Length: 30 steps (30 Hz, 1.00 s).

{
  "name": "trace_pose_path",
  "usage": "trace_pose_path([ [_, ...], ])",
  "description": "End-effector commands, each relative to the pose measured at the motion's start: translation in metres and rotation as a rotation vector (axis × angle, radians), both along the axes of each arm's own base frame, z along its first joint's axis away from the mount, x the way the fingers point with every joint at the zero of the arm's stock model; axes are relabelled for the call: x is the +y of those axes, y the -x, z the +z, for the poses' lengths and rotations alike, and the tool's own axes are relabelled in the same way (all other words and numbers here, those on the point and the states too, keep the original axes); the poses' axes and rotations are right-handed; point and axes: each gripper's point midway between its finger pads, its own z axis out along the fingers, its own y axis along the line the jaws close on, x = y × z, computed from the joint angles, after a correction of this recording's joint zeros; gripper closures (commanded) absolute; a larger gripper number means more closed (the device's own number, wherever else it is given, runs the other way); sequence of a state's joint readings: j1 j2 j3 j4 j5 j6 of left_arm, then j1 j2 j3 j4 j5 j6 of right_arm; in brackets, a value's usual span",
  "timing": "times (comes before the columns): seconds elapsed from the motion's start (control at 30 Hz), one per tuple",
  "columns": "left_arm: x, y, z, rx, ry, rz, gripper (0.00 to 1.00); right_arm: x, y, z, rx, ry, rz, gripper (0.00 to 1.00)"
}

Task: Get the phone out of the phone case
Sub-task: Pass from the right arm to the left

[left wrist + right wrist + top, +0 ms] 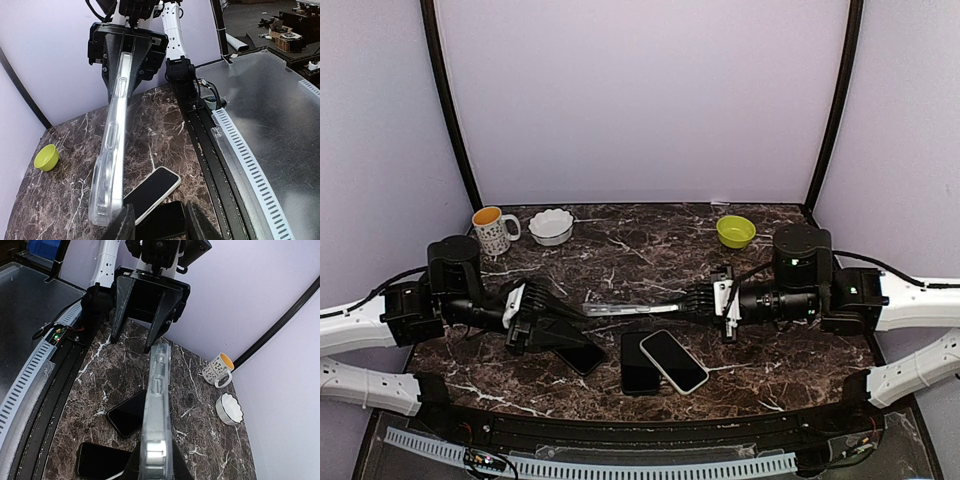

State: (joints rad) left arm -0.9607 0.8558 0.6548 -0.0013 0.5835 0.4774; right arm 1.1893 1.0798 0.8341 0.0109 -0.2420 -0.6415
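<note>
A clear, see-through phone case [620,307] hangs edge-up above the marble table between the two arms. My right gripper [695,300] is shut on its right end, and the case [156,410] runs straight out from between those fingers. No phone sits inside it. My left gripper [565,325] is open at the case's other end. In the left wrist view the case [112,150] passes outside the left finger [122,225], with nothing between the jaws. Below lie a white-edged phone [152,192], a black phone [162,222] and another dark phone [582,355].
A patterned mug [493,230] and a white scalloped bowl [551,226] stand at the back left, and a green bowl [736,231] at the back right. A black rail and a perforated strip [620,465] run along the near table edge.
</note>
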Motion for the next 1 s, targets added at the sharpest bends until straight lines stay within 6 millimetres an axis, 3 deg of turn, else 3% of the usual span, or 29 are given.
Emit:
trace_pose_path([
  [0.0,0.005,-0.004,-0.007,-0.031,-0.031,0.032,0.63,0.003,0.004,0.042,-0.04,-0.114,0.031,1.0],
  [0.83,0.01,0.002,-0.006,-0.02,-0.017,0.025,0.65,0.01,0.007,0.038,-0.029,-0.094,0.053,1.0],
  [0.97,0.011,0.008,-0.004,-0.015,-0.002,0.002,0.66,0.011,-0.002,0.04,-0.031,-0.103,0.001,1.0],
])
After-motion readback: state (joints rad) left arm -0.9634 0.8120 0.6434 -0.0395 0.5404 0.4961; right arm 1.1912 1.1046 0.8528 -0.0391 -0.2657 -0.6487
